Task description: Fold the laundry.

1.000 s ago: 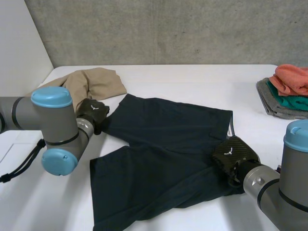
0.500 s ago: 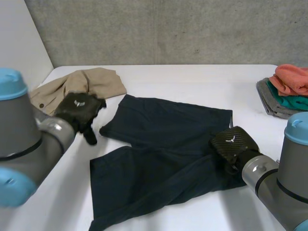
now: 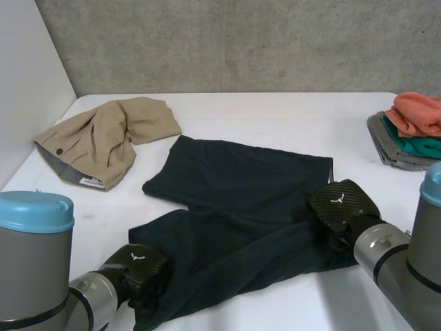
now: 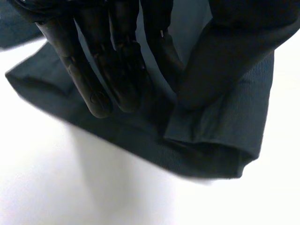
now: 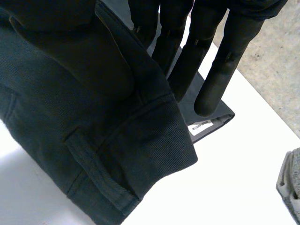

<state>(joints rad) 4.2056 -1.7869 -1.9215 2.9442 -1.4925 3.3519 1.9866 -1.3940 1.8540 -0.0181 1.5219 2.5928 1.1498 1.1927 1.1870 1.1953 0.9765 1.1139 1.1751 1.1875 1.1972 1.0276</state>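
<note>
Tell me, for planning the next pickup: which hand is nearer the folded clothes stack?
Right. The right hand pinches the dark shorts on the side toward the stack; the left hand pinches their opposite hem.

Dark shorts (image 3: 241, 200): matt cloth, fine twill ribbing, stitched hem. My left hand (image 3: 138, 265) and right hand (image 3: 341, 205) show a carbon-weave shell, faintly glossy. Table (image 3: 275, 124): white, smooth, matt. Tan garment (image 3: 103, 134): soft woven cloth. Wall (image 3: 241, 41): rough concrete.
</note>
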